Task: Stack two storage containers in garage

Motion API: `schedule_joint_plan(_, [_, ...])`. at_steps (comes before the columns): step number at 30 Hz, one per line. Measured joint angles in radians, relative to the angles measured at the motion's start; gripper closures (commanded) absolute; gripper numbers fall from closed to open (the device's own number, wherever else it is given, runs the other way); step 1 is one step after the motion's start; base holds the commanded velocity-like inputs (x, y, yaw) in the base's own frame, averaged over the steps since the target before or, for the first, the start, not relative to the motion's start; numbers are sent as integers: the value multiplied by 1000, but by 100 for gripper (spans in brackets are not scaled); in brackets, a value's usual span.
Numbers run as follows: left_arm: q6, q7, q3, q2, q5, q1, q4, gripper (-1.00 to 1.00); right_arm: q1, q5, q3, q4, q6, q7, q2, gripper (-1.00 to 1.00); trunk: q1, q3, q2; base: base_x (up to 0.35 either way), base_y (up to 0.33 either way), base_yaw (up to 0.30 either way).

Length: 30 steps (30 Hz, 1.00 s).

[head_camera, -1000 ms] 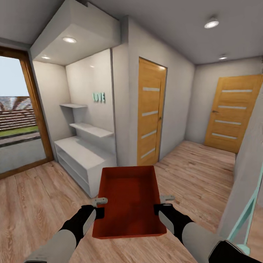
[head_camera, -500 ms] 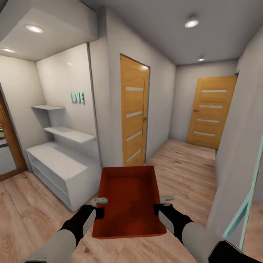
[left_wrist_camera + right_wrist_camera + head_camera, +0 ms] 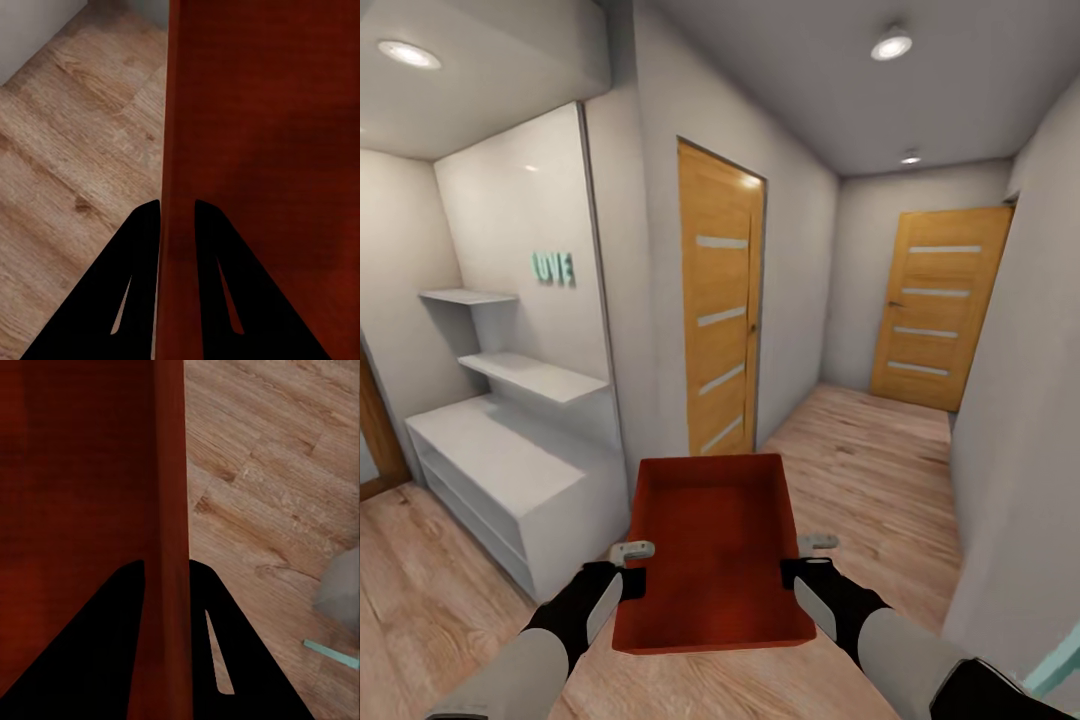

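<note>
Orange-red storage container carried over wood floor, both jaws clamped on its side walls; teal "LOVE" lettering on alcove wall

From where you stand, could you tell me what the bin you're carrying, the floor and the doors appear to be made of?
The storage container: probably plastic, judging by its uniform orange-red colour, matte sheen and thin straight walls. The floor: light wood planks or laminate, with visible grain, knots and plank seams. The doors: warm honey-coloured wood or veneer with horizontal pale inset strips, perhaps frosted glass.
</note>
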Motion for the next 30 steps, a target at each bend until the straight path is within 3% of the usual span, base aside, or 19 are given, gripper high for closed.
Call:
schedule_joint_plan(12, [0, 3, 0, -2, 0, 0, 0, 100, 0, -6, 5, -1, -1, 1, -3, 100, 0, 0, 0, 323, 0, -12])
schedule_joint_plan(30, [0, 2, 0, -1, 0, 0, 1, 100, 0, -4, 2, -1, 0, 0, -2, 100, 0, 0, 0, 323, 0, -230])
